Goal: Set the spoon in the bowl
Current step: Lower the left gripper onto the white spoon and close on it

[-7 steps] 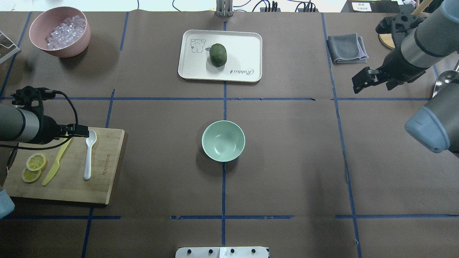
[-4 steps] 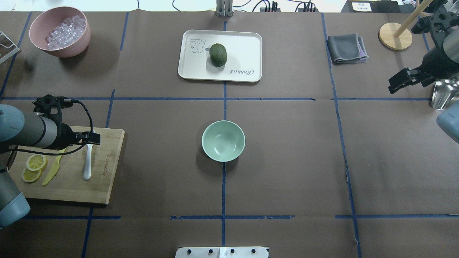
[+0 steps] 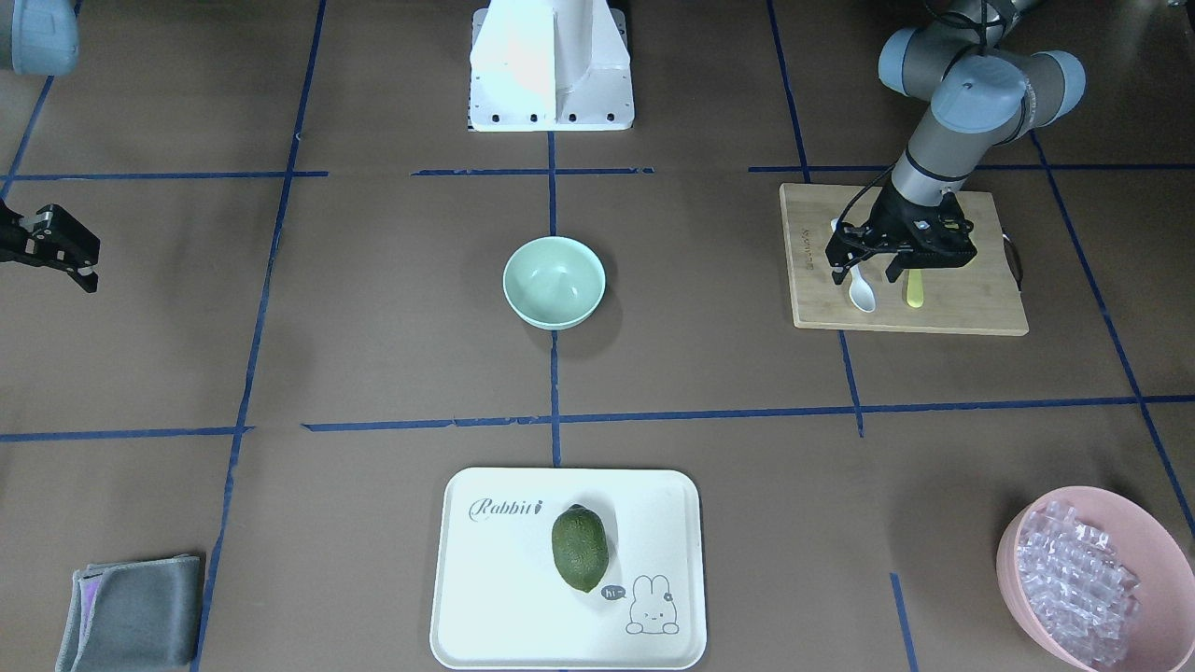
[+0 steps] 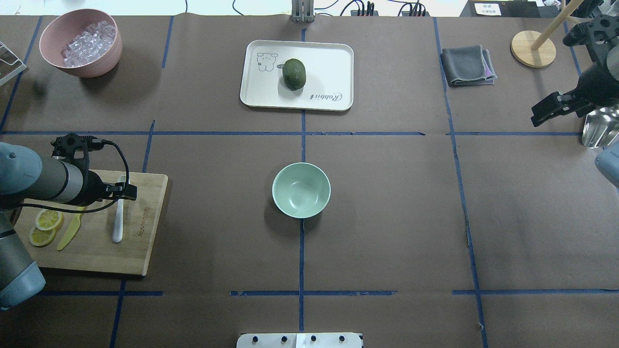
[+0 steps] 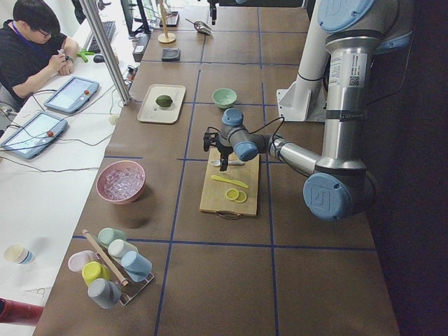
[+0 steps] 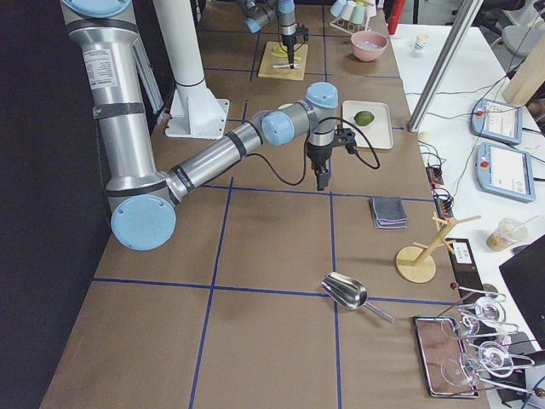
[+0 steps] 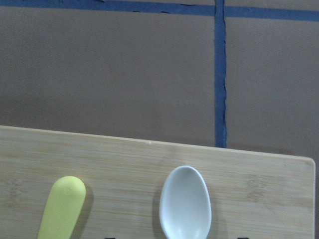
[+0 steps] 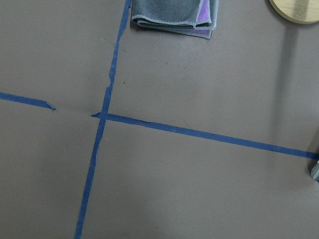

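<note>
Brown paper (image 4: 387,217) gridded with blue tape covers the table. White spoon (image 4: 117,222) lies on the bamboo cutting board (image 4: 140,241), under the left gripper (image 3: 866,271), jaws apart. Mint-green bowl (image 4: 301,189) sits mid-table. Right gripper (image 4: 544,113): open, empty.

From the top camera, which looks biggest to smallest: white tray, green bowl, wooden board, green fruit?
wooden board
white tray
green bowl
green fruit
The board is partly hidden, but first place is clear.

1. Pink bowl (image 4: 95,68) of clear cubes (image 4: 89,41): table's far left corner.
2. White tray (image 4: 329,63) with green fruit (image 4: 294,74): far edge, middle.
3. Wooden board (image 4: 140,237) with lemon slices (image 4: 46,226), yellow knife (image 4: 70,232): left edge.
4. Grey cloth (image 4: 466,65): far right.
</note>
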Motion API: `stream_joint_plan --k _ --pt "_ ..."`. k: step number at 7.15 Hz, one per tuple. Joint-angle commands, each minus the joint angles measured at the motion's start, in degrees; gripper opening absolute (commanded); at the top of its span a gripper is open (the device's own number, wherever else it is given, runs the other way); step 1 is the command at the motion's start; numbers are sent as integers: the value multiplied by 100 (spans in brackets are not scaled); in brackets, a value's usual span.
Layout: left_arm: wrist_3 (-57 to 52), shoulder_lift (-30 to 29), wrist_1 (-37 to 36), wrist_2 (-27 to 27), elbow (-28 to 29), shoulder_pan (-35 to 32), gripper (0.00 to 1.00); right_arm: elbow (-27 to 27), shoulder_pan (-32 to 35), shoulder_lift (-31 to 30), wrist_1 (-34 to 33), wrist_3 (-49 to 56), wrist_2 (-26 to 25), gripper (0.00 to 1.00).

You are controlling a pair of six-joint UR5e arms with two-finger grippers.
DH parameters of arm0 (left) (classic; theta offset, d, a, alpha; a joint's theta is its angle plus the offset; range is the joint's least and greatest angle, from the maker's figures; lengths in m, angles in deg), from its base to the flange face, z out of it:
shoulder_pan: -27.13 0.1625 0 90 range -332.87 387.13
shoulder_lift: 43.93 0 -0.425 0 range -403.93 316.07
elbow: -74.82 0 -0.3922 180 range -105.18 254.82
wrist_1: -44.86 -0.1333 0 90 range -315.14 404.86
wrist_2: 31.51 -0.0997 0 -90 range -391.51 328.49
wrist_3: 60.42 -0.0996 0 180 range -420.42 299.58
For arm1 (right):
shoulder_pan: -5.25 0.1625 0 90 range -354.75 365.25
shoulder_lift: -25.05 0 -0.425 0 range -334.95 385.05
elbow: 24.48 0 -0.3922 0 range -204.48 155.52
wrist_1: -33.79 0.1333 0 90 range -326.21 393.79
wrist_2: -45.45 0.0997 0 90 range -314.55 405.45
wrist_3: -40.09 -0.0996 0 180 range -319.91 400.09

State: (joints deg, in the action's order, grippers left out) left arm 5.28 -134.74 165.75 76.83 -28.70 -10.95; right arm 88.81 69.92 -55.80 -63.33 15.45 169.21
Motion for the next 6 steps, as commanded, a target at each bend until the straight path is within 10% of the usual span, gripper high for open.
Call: stream_joint_plan --k 1,4,6 --pt "4 -8 -5 4 -19 37 85 -9 2 -10 0 -5 -9 100" --pt "22 19 -5 -14 -89 98 81 -167 -7 -19 0 -23 0 100" --pt "31 19 -92 -5 -98 98 55 -167 -7 -19 0 -23 0 100"
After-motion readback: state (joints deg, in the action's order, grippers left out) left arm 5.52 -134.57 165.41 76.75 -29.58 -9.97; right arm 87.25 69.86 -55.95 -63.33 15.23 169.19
